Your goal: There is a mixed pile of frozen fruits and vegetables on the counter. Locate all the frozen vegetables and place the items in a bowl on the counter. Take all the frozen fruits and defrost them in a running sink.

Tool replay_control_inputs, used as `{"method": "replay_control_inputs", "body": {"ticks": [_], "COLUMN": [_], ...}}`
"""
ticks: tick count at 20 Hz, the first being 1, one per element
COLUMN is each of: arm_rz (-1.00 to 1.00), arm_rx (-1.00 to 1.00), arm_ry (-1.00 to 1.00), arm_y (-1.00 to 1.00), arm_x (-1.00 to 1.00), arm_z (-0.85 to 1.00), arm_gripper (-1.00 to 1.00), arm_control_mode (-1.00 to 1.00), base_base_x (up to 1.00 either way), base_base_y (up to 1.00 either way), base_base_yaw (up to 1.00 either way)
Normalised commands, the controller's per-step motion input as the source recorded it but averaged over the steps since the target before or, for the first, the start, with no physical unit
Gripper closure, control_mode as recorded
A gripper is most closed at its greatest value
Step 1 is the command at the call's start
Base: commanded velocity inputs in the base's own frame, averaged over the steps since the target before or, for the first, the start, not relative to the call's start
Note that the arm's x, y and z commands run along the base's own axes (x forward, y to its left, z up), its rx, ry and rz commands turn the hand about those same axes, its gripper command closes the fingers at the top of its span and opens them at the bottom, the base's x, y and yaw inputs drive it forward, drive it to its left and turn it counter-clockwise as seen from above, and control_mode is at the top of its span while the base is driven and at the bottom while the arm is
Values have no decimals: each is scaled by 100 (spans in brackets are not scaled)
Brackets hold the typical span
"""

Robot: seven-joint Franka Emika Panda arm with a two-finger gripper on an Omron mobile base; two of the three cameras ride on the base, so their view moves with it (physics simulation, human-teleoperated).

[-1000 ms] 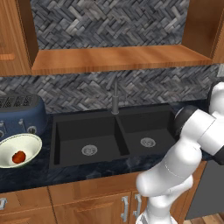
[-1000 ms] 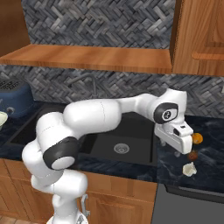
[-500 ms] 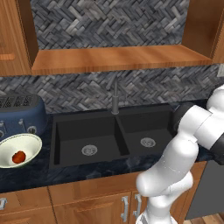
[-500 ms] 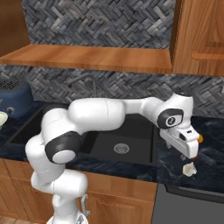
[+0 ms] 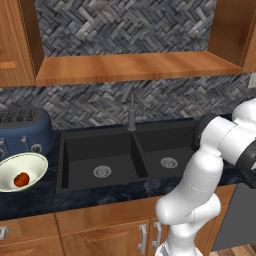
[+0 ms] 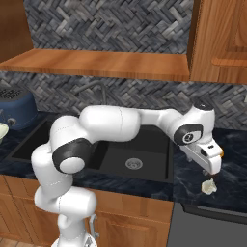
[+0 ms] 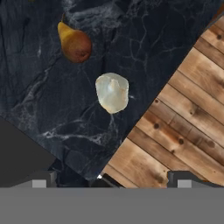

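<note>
On the dark marbled counter [image 7: 43,105] lies the pale cream garlic-like vegetable [image 7: 112,92], close to the counter's front edge. My gripper [image 7: 111,181] hangs open above the counter near it, touching nothing. From the right base view the gripper [image 6: 212,169] hovers above the counter behind the garlic bulb [image 6: 208,186], right of the black sink [image 6: 135,154]. An orange-yellow pear-shaped frozen fruit [image 7: 74,43] lies a little beyond the bulb; part of it [image 6: 221,153] peeks out behind the hand. The cream and green bowl [image 5: 35,162] sits far left with the red tomato-like vegetable [image 5: 21,179] inside.
A blue toaster [image 5: 22,130] stands behind the bowl. The slim dark faucet [image 5: 131,112] rises behind the double sink [image 5: 125,155]. Wooden floor [image 7: 183,113] shows past the counter edge, and a grey appliance front [image 6: 207,226] sits below the counter at right.
The arm has swung further right and lowered, carrying the gripper a little way over the counter near the garlic bulb. The jaws have stayed open.
</note>
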Motion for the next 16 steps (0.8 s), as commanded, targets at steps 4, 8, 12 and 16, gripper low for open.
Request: {"method": "replay_control_inputs", "body": {"ticks": [4, 8, 12, 16], "arm_rz": [0, 0, 0, 0], "arm_rx": [-2, 0, 0, 0], "arm_ry": [-1, 0, 0, 0], "arm_y": [-16, -21, -11, -11], "arm_x": [7, 0, 0, 0], "arm_z": [-9, -17, -11, -6], "arm_gripper": [-100, -100, -100, -100], "arm_control_mode": [-100, -100, -100, -100], "base_base_x": [0, 0, 0, 0], "base_base_y": [0, 0, 0, 0], "base_base_yaw": [0, 0, 0, 0]}}
